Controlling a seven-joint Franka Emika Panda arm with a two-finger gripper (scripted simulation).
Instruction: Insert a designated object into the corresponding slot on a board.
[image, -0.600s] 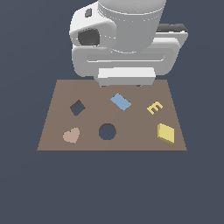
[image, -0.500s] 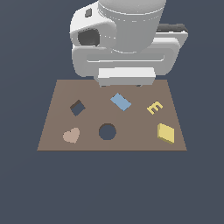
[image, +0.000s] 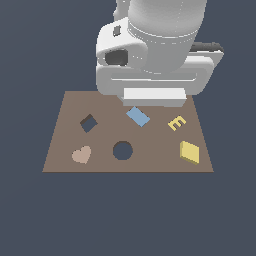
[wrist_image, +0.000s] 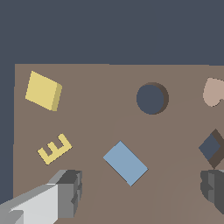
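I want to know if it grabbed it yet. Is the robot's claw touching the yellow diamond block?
Apart. In the wrist view the gripper is open, and board with the yellow E piece on it lies between its fingers and the yellow diamond block.

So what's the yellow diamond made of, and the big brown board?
It's a simulator's render, so only a guess. The yellow diamond looks like matte painted wood or plastic: flat even colour, thick darker edge, no shine. The board looks like plain matte wood or cardboard: uniform brown, no visible grain or gloss.
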